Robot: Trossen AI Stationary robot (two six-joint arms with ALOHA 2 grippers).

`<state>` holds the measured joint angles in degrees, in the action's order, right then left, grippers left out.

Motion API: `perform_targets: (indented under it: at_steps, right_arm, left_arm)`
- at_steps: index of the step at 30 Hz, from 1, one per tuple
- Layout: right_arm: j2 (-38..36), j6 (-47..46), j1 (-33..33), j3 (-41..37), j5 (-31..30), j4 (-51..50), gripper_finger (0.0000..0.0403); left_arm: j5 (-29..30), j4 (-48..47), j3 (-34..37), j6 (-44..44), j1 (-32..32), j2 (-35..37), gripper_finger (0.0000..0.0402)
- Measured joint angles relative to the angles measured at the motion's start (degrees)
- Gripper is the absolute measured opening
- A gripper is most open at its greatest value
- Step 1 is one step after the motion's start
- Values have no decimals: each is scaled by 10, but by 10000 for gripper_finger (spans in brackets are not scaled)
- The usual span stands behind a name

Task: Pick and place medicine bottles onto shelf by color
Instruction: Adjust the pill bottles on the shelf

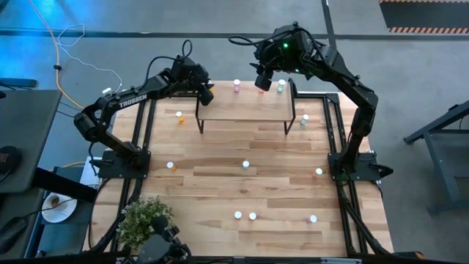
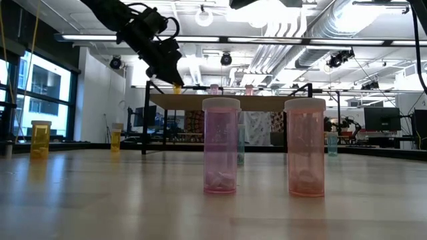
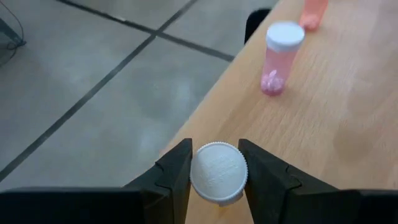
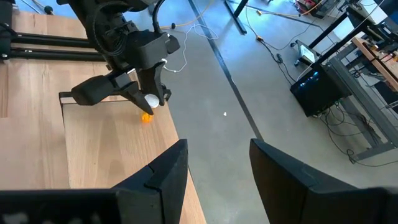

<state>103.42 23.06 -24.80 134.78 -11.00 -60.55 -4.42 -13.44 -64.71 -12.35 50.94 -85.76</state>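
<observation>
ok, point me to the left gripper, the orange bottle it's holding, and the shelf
left gripper point(image 3: 217, 177): left wrist view, gap between its fingertips.
orange bottle point(image 3: 217, 172): left wrist view, its white cap.
shelf point(image 1: 242, 107): high view, wooden top.

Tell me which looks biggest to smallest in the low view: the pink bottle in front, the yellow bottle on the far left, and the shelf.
1. The shelf, widest across.
2. The pink bottle, big only because it stands nearest the camera.
3. The yellow bottle, farther back, so its real size is unsure.

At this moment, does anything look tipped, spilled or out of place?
Nothing stands out. Every bottle in view stands upright, capped. The left end effector grips an orange bottle at the shelf corner; the right end effector hangs open above the shelf's other end.
</observation>
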Motion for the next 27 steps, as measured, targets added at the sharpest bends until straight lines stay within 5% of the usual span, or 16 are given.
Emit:
perform_targets:
  at_steps: [27]
  right_arm:
    - [0,0,0,0,0,19,165]
  left_arm:
    - [-37,-18,-71,12,-3,-5,113]
